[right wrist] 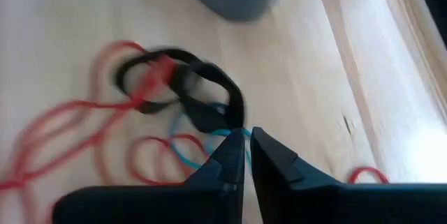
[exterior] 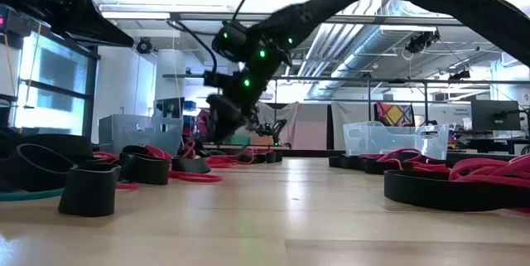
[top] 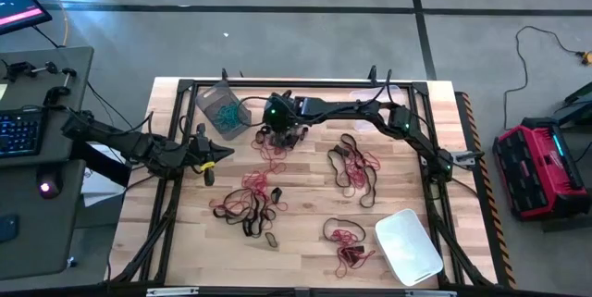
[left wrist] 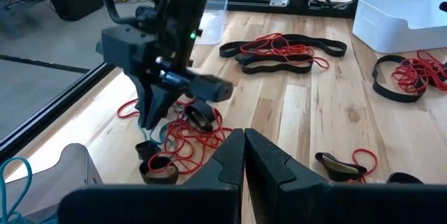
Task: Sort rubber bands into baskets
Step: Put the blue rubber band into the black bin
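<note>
The right gripper (right wrist: 244, 147) is down on a small tangle of rubber bands near the table's (top: 305, 251) far edge, beside the grey basket (top: 222, 109). Its fingers are pinched on a thin teal band (right wrist: 192, 137). Lift slowly so the red and black bands fall away. The left gripper (left wrist: 244, 155) waits closed and empty near the table's left edge.

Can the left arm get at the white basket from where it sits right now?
Probably not without a long reach. The left tool waits at the left edge, the white basket sits in the opposite near corner, and piles of rubber bands lie between.
</note>
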`<state>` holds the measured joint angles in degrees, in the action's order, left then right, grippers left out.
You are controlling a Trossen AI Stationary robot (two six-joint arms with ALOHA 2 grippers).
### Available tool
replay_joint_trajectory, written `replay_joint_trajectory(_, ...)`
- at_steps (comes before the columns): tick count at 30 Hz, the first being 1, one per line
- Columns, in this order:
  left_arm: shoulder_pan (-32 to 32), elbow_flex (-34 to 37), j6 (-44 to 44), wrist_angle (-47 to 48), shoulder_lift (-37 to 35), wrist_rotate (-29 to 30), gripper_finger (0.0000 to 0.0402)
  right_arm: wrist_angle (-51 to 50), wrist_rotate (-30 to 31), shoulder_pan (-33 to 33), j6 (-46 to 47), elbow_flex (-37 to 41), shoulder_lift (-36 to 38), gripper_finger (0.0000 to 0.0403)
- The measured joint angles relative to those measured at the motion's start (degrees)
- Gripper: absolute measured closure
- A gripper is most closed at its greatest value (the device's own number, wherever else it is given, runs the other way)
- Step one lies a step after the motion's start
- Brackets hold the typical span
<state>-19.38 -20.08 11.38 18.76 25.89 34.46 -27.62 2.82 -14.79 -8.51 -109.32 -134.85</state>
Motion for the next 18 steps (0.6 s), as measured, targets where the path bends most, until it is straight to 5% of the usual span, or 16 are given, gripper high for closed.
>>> replay_joint_trajectory(5, 0.0, 0.0, 0.0, 0.0, 0.0, 0.0, 0.0398, -3.1, -0.1, 0.8, -2.1, -2.2, 0.0, 0.0392)
replay_joint_trajectory(13, 0.0, 0.0, 0.0, 0.0, 0.0, 0.0, 0.0399, -3.6, 1.9, -0.3, -0.5, -2.0, -3.1, 0.0282)
replay_joint_trajectory(18, 0.0, 0.0, 0.0, 0.0, 0.0, 0.0, 0.0399, -2.1, 2.1, -1.1, 0.9, -1.9, -4.0, 0.0257)
